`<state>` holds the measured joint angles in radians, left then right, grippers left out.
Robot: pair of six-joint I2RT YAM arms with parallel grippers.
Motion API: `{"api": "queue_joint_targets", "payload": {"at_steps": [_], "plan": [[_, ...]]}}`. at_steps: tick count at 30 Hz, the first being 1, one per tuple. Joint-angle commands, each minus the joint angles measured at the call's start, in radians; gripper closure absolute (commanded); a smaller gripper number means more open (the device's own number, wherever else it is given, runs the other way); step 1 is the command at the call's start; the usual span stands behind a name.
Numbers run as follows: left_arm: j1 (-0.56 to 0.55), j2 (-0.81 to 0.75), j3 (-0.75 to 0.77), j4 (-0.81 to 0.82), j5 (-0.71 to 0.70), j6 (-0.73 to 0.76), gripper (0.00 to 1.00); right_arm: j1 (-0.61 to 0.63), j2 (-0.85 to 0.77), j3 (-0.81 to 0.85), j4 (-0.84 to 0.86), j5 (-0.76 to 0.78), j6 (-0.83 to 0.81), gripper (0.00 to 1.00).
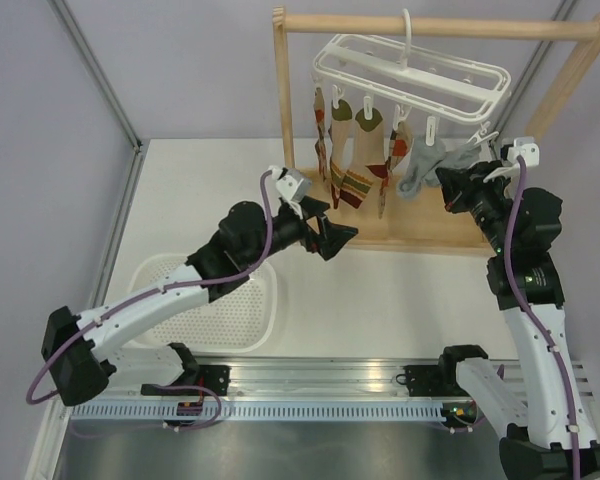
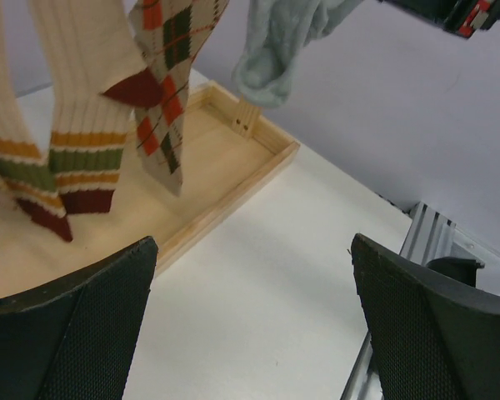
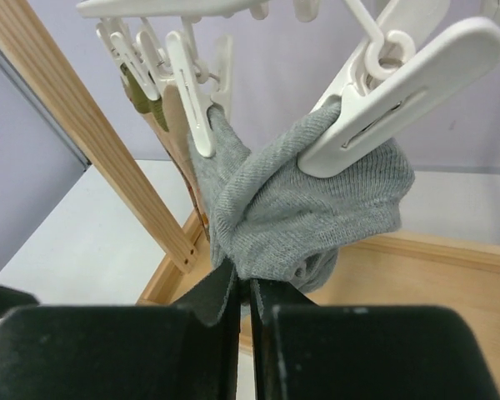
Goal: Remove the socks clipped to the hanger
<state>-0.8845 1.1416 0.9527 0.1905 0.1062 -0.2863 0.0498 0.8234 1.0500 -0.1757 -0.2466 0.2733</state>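
Observation:
The white hanger (image 1: 412,68) hangs by its hook from the wooden rail. Several patterned socks (image 1: 352,160) dangle from its clips, with two grey socks (image 1: 420,168) at the right. My right gripper (image 1: 448,186) is shut on one grey sock's lower edge (image 3: 300,200); its fingers (image 3: 225,300) pinch the fabric. One white clip (image 3: 400,92) still holds that sock. My left gripper (image 1: 342,240) is open and empty over the table, just in front of the rack's tray. Its wrist view shows an argyle sock (image 2: 171,75), a striped sock (image 2: 75,125) and a grey sock (image 2: 279,42) above it.
The light wooden rack (image 1: 430,25) has a tray base (image 1: 420,234) under the socks. A white perforated basket (image 1: 220,300) lies at the front left, beneath my left arm. A metal rail (image 1: 320,385) runs along the near edge.

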Motion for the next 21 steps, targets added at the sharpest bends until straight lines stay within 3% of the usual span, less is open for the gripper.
{"api": "queue_joint_targets", "payload": {"at_steps": [1,12,21], "plan": [[-0.042,0.104,0.118,0.222,0.038,0.082,0.0,0.001,-0.027,0.036,-0.059,-0.045,0.038,0.93],[-0.123,0.383,0.346,0.378,0.187,0.121,0.0,-0.001,-0.078,0.051,-0.165,-0.049,0.043,0.93],[-0.142,0.518,0.475,0.38,0.193,0.159,0.0,-0.001,-0.099,0.062,-0.176,-0.069,0.067,0.93]]}}
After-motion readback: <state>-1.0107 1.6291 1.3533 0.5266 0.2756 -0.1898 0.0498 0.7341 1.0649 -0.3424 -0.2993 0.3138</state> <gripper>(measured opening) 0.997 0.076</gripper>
